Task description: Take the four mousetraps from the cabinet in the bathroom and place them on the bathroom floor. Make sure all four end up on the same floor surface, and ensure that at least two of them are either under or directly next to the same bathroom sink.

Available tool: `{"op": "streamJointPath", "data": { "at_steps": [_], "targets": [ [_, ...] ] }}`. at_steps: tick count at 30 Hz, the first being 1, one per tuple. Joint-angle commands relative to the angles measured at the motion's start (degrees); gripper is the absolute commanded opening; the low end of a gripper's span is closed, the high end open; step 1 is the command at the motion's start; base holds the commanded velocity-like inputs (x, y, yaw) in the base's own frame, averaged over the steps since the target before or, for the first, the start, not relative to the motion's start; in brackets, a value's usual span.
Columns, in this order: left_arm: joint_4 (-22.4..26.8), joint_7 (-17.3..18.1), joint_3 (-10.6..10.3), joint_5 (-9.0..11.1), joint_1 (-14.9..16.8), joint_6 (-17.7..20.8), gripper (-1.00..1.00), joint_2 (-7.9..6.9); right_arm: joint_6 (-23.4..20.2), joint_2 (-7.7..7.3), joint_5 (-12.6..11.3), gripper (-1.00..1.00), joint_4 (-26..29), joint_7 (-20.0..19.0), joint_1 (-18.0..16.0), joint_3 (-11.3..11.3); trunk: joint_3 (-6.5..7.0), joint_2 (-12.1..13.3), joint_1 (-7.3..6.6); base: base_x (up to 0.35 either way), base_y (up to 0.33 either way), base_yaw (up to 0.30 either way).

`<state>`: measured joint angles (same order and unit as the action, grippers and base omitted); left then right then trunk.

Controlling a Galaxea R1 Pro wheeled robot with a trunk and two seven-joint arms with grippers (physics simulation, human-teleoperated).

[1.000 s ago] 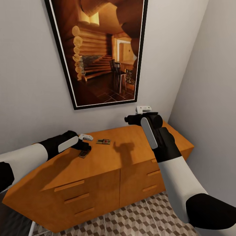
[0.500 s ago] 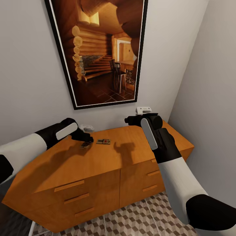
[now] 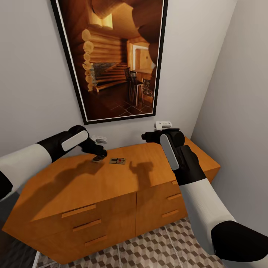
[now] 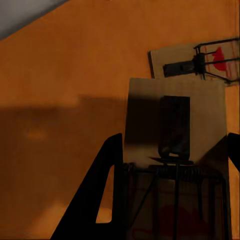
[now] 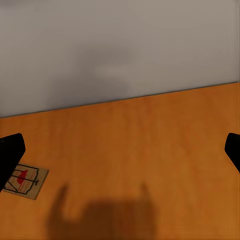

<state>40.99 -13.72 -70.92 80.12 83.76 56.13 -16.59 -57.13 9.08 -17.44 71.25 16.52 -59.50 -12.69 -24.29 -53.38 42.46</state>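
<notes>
Grey bathroom walls and a big framed cabin picture (image 3: 111, 59) stand behind the orange-brown cabinet (image 3: 123, 186), with cube-patterned bathroom floor (image 3: 156, 245) showing near its foot. From the head view, the left gripper (image 3: 98, 155) reaches over the cabinet's broad top with a mousetrap (image 3: 98, 158) clamped between its fingers, and a second mousetrap (image 3: 117, 160) lies flat just to its right. The right gripper (image 3: 149, 136) hangs well above the top at the right; I cannot tell here how its fingers stand.

Left wrist view: the held mousetrap (image 4: 175, 165) sits between dark fingers (image 4: 100, 200), its spring and bar toward the camera, the other mousetrap (image 4: 200, 62) beyond it.

Right wrist view: the fingertips (image 5: 10, 155) stand wide apart over bare wood, one mousetrap (image 5: 22, 181) lying below.

These slabs look light, stiff and thin; gripping the wooden edges, clear of the wire, seems safest.

Against a second ago, the left arm has lifted the trap and carried it farther back toward the wall
</notes>
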Motion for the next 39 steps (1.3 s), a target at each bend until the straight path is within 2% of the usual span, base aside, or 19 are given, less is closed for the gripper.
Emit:
{"op": "streamJointPath", "data": {
  "at_steps": [1, 2, 6, 12, 15, 17, 19, 20, 21, 24, 25, 26, 27, 29, 30, 32, 33, 35, 39],
  "targets": [
    [0.4, -0.1, 0.5, -0.1, 0.0, 0.3, -1.00, -0.01, 0.0, 0.02, 0.0, 1.00, 0.0, 0.0, 0.0, 0.0, 0.00, 0.0, 0.00, 0.000, 0.000, 0.000],
    [0.5, -0.1, 0.8, -0.1, 0.0, 0.5, -1.00, -0.01, 0.0, 0.01, 0.0, 1.00, 0.0, 0.0, 0.0, 0.0, 0.00, 0.0, 0.00, 0.000, 0.000, 0.000],
    [1.4, -0.2, 4.3, -0.2, 0.1, 0.9, -1.00, -0.09, -0.1, -0.10, 0.2, 1.00, 0.4, 0.0, 0.0, 0.2, 0.00, 0.0, 0.00, 0.000, 0.000, 0.000],
    [4.1, -0.3, 6.1, -0.1, 0.1, 1.1, -1.00, -0.31, -0.2, -1.48, 0.2, 1.00, 0.0, 0.1, 0.0, 0.2, 0.00, 0.0, 0.00, 0.014, 0.000, 0.000],
    [7.2, -0.3, 6.4, -0.1, 0.1, 1.2, -1.00, -1.24, -0.2, -2.01, 0.2, 1.00, -0.2, 0.1, 0.0, 0.2, 0.00, 0.0, 0.00, 0.136, 0.074, 0.000],
    [9.5, -0.2, 6.9, 0.1, 0.1, 1.3, -1.00, -2.69, -0.3, -2.75, 0.2, 1.00, -0.4, 0.1, 0.3, 0.2, 0.00, 0.0, 0.00, 0.183, 0.116, 0.000],
    [12.2, -0.2, 8.4, 0.3, 0.1, 1.5, -1.00, -4.31, -0.2, -3.43, 0.2, 1.00, -0.6, 0.1, 0.9, 0.2, 0.00, 0.0, 0.00, 0.098, 0.063, 0.000],
    [14.6, -0.2, 10.1, 0.5, 0.1, 1.7, -1.00, -5.60, -0.2, -3.80, 0.3, 1.00, -0.8, 0.1, 1.2, 0.2, 0.00, 0.0, 0.00, 0.056, 0.036, 0.000],
    [15.9, -0.2, 11.2, 0.6, 0.1, 1.8, -1.00, -6.26, -0.2, -3.95, 0.3, 1.00, -1.0, 0.1, 1.4, 0.2, 0.00, 0.0, 0.00, 0.044, 0.028, 0.000],
    [24.0, -0.1, 18.8, 1.7, 0.1, 2.0, -1.00, -9.40, -0.1, -4.36, 0.3, 1.00, -2.4, 0.1, 2.1, 0.1, 0.00, 0.0, 0.00, 0.019, 0.012, 0.000],
    [25.1, -0.1, 19.9, 2.0, 0.1, 2.1, -1.00, -9.72, -0.1, -4.39, 0.3, 1.00, -2.7, 0.1, 2.2, 0.1, 0.00, 0.0, 0.00, 0.009, 0.006, 0.000],
    [27.2, -0.1, 22.0, 2.7, 0.1, 2.1, -1.00, -10.22, 0.0, -4.44, 0.3, 1.00, -3.4, 0.0, 2.3, 0.1, 0.00, 0.0, 0.00, 0.006, 0.004, 0.000],
    [28.0, -0.1, 22.8, 3.1, 0.1, 2.1, -1.00, -10.41, 0.0, -4.43, 0.3, 1.00, -3.7, 0.0, 2.3, 0.1, 0.00, 0.0, 0.00, 0.005, 0.003, 0.000],
    [30.4, 0.0, 25.3, 5.6, 0.1, 2.1, -1.00, -10.87, 0.1, -4.40, 0.4, 1.00, -4.6, 0.0, 2.5, 0.0, 0.00, 0.0, 0.00, 0.003, 0.002, 0.000],
    [30.8, 0.0, 25.8, 6.5, 0.1, 2.1, -1.00, -10.91, 0.1, -4.39, 0.4, 1.00, -4.8, 0.0, 2.5, 0.0, 0.00, 0.0, 0.00, 0.002, 0.001, 0.000],
    [32.4, 0.0, 27.7, 10.5, 0.1, 2.0, -1.00, -10.95, 0.1, -4.36, 0.4, 1.00, -5.4, -0.1, 2.9, -0.1, 0.00, 0.0, 0.00, 0.001, 0.000, 0.000],
    [32.8, 0.0, 28.1, 11.7, 0.1, 2.0, -1.00, -10.94, 0.1, -4.35, 0.4, 1.00, -5.5, -0.1, 3.0, -0.1, 0.00, 0.0, 0.00, 0.000, 0.000, 0.000],
    [34.6, 0.0, 29.4, 16.1, 0.1, 1.9, -1.00, -10.82, 0.2, -4.36, 0.4, 1.00, -5.7, -0.1, 3.7, -0.1, 0.00, 0.0, 0.00, 0.000, 0.000, 0.000],
    [36.5, 0.0, 30.4, 21.2, 0.1, 1.7, -1.00, -10.37, 0.2, -4.33, 0.4, 1.00, -5.8, -0.1, 4.6, -0.8, 0.00, 0.0, 0.00, 0.000, 0.000, 0.000]
  ]
}}
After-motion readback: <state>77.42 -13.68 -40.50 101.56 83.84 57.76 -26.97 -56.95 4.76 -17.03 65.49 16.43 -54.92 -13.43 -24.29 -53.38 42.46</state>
